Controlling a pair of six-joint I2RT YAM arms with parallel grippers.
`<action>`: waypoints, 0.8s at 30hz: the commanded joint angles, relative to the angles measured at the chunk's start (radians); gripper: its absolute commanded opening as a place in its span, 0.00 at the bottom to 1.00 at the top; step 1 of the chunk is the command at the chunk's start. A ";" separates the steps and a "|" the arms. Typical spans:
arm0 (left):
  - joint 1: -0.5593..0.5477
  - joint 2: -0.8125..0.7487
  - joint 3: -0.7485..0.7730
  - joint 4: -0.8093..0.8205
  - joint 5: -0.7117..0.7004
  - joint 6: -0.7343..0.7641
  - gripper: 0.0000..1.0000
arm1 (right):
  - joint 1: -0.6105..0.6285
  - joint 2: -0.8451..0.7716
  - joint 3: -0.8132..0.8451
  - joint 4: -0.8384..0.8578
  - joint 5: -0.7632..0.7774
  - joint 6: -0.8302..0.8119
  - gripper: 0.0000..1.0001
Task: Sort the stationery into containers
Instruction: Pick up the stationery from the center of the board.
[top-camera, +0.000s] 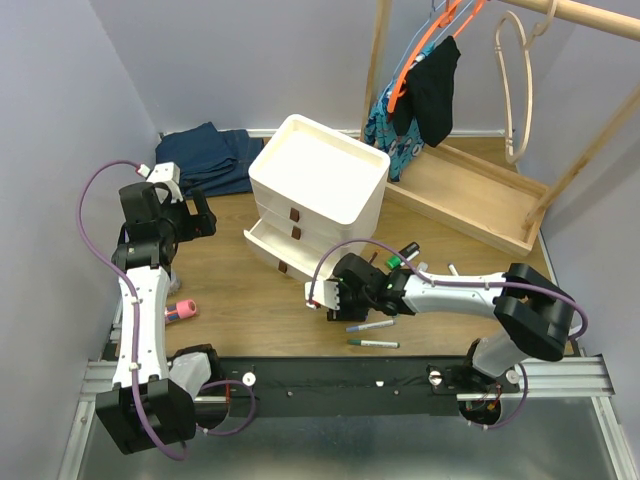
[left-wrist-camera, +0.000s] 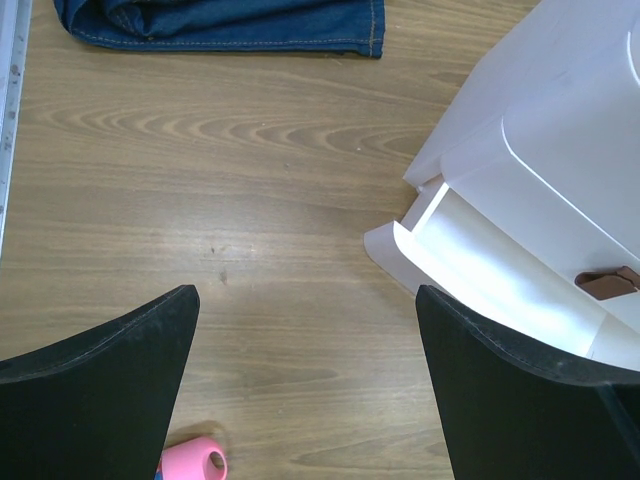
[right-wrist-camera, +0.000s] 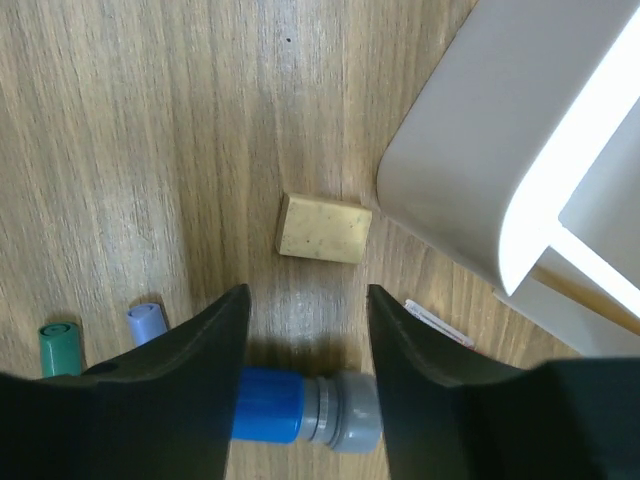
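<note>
White plastic forms the drawer stack (top-camera: 318, 185), which stands near the centre of the wooden worktop (top-camera: 240, 300) with its bottom drawer (top-camera: 280, 250) pulled partly out toward the arms. The right end effector (top-camera: 330, 295) sits low over the worktop just in front of that drawer; in the right wrist view its fingers (right-wrist-camera: 190, 350) are closed on a blue-capped bottle (right-wrist-camera: 305, 408), held crosswise between them. A small yellow block (right-wrist-camera: 323, 228) lies flat on the worktop just ahead of the fingers, close beside the rounded drawer corner (right-wrist-camera: 450, 200) but apart from it. A green cap end (right-wrist-camera: 58, 347) and a lilac cap end (right-wrist-camera: 147, 322) show at the left of that view. Two slim markers (top-camera: 372, 334) lie side by side on the worktop near the right arm. The left end effector (top-camera: 190, 222) hangs above bare worktop left of the stack, fingers spread wide and holding nothing. A pink-capped item (left-wrist-camera: 194, 462) lies near it.
</note>
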 joint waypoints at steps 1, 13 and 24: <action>0.007 -0.017 -0.012 0.031 0.027 -0.015 0.99 | -0.001 0.001 0.010 0.021 0.010 -0.001 0.63; 0.007 -0.017 -0.025 0.028 0.030 -0.035 0.99 | -0.004 0.065 0.065 0.047 -0.050 0.072 0.65; 0.009 -0.016 -0.038 0.031 0.030 -0.040 0.99 | -0.035 0.147 0.130 0.032 -0.096 0.143 0.50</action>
